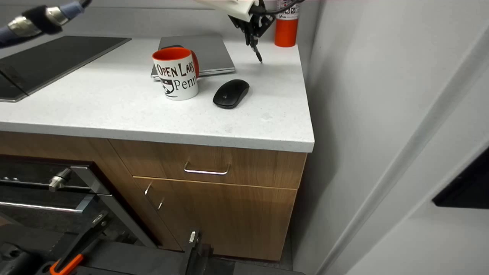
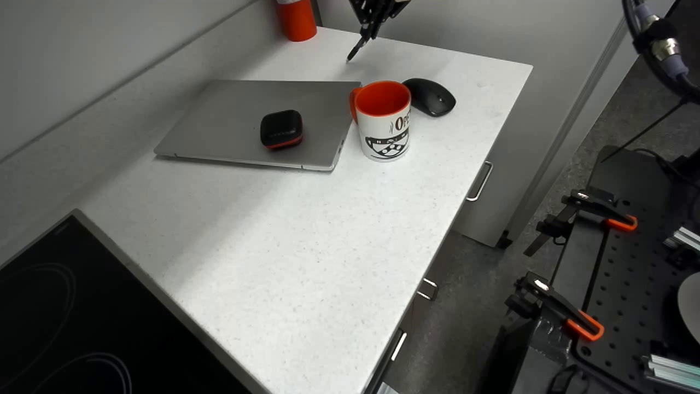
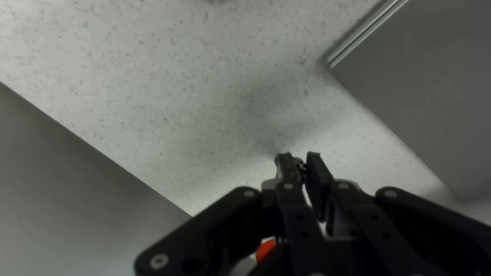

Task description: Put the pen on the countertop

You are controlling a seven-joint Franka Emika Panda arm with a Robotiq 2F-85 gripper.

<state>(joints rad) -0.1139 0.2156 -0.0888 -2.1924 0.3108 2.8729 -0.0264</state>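
The pen is thin and dark. In both exterior views the pen [image 1: 259,55] [image 2: 355,50] sticks out below my gripper [image 1: 253,42] [image 2: 367,34], tilted, with its tip pointing down. My gripper is shut on the pen near its upper part. In the wrist view the fingertips [image 3: 300,159] almost meet, with a small piece of the pen [image 3: 301,165] between them, mostly hidden by the fingers. The white countertop [image 1: 114,107] [image 2: 306,257] [image 3: 161,99] lies under the gripper, at its back corner end. I cannot tell whether the pen's tip touches it.
A grey laptop [image 1: 210,49] [image 2: 219,115] [image 3: 422,88] lies beside the gripper, with a small black case [image 2: 281,129] on it. A white and orange mug [image 1: 178,82] [image 2: 385,134] and a black mouse [image 1: 231,93] [image 2: 430,97] stand in front. A red cylinder [image 1: 285,32] [image 2: 298,21] stands behind.
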